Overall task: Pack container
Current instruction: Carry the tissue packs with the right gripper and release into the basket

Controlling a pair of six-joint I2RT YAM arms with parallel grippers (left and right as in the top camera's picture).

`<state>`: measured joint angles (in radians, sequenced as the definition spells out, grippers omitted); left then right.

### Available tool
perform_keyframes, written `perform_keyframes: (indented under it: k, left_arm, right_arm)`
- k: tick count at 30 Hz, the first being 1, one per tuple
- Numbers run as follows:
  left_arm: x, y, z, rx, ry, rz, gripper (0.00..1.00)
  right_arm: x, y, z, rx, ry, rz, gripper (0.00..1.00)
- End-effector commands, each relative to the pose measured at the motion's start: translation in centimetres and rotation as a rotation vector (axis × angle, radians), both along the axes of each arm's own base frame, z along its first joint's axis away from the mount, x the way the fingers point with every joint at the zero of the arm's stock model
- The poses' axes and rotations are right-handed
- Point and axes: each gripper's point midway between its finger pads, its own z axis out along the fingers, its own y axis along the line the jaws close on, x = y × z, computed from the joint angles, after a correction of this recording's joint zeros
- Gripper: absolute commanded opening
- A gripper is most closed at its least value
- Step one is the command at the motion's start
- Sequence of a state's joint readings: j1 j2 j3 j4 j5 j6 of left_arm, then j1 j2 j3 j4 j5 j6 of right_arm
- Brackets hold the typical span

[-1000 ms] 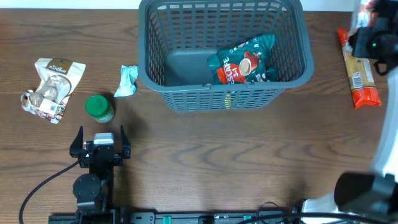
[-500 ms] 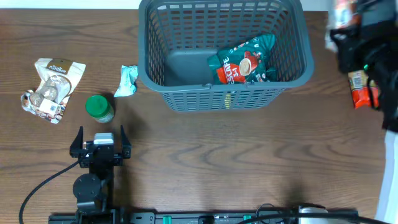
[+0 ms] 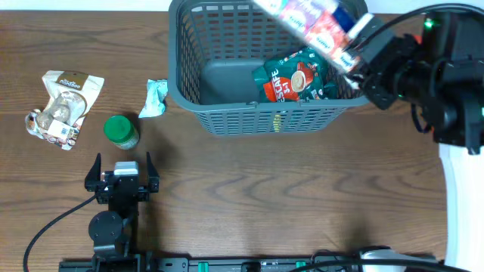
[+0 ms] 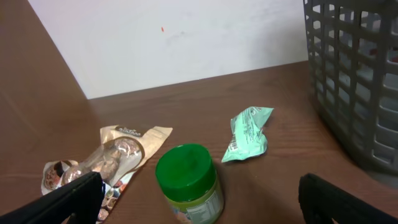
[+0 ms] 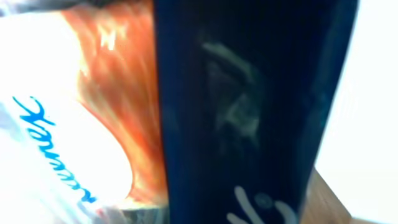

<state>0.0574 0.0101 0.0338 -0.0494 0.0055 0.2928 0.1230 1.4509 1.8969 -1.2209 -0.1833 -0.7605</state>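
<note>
Above the dark grey lattice plastic basket (image 3: 227, 113), right hand (image 3: 361, 54) grips a long red-and-white packet (image 3: 306, 19) by one end; dropped this skewed, it may hang on the rim.

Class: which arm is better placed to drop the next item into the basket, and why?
Right. The right gripper holds the red-and-white packet over the grey basket; the left gripper sits open near the green-lidded jar.

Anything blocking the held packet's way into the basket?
Nothing covers the open basket. The right gripper holds the long packet above it; a green packet lies beneath on the right, the left floor bare.
</note>
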Motion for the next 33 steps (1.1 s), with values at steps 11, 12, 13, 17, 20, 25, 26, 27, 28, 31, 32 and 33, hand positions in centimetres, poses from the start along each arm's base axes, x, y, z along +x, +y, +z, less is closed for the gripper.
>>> perform_keyframes:
  k: [11,12,13,17,20,25,26,27,28,31,32,33]
  left_arm:
    - [0.0,0.0,-1.8,0.010,0.044,-0.001,0.99]
    - [0.0,0.0,-1.8,0.010,0.044,-0.001,0.99]
    - [0.0,0.0,-1.8,0.010,0.044,-0.001,0.98]
    - [0.0,0.0,-1.8,0.010,0.044,-0.001,0.99]
    - [0.0,0.0,-1.8,0.010,0.044,-0.001,0.99]
    - [0.0,0.0,-1.8,0.010,0.044,-0.001,0.99]
    - [0.0,0.0,-1.8,0.010,0.044,-0.001,0.99]
    - [0.0,0.0,-1.8,0.010,0.044,-0.001,0.99]
    - [0.0,0.0,-1.8,0.010,0.044,-0.001,0.99]
    - [0.0,0.0,-1.8,0.010,0.044,-0.001,0.99]
    - [0.0,0.0,-1.8,0.010,0.044,-0.001,0.99]
    - [0.0,0.0,-1.8,0.010,0.044,-0.001,0.99]
  right_arm:
    - [3.0,5.3,-6.1,-0.065,0.125,0.271,0.01]
    - [3.4,5.6,-6.9,-0.073,0.142,0.285,0.01]
    - [3.7,5.8,-7.6,-0.079,0.159,0.293,0.01]
    - [4.7,6.3,-10.2,-0.090,0.221,0.307,0.01]
    - [5.3,6.4,-12.0,-0.094,0.266,0.308,0.01]
    - [5.9,6.5,-13.8,-0.099,0.307,0.307,0.01]
    - [5.9,6.5,-13.8,-0.099,0.307,0.307,0.01]
    - [6.0,6.5,-13.8,-0.099,0.305,0.306,0.01]
    - [6.0,6.5,-13.8,-0.098,0.303,0.306,0.01]
    - [6.1,6.5,-13.7,-0.096,0.300,0.303,0.13]
    - [6.2,6.5,-13.7,-0.091,0.300,0.295,0.33]
    - [6.2,6.6,-13.7,-0.085,0.301,0.287,0.48]
